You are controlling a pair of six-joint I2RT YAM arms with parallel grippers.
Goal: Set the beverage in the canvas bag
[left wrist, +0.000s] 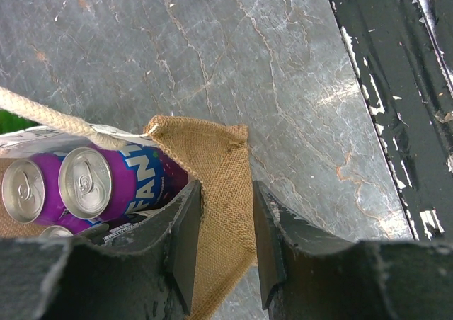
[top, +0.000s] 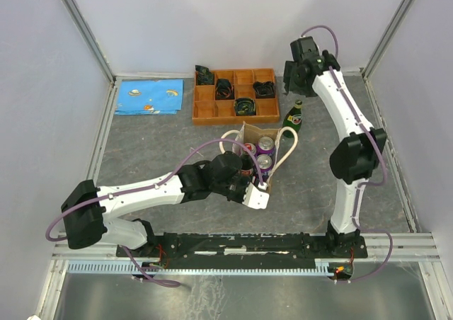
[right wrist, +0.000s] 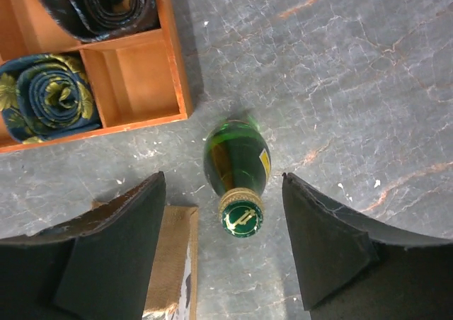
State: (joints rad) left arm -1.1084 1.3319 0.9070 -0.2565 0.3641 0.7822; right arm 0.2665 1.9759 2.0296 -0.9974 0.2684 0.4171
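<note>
Hovering with right gripper spread wide over upright green glass bottle, just off far right corner of boxy tan canvas bag. Shows only at left wrist: left gripper closing around bag's near wall beside purple soda cans.

Left arm stretched low from the near-left base toward centre, forearm almost level. Left gripper nearly closed, fingers closing around a wall of the canvas bag. Right arm rises tall on the right, elbow bent, reaching far. Right gripper points down, fingers spread wide, gripping nothing.
</note>
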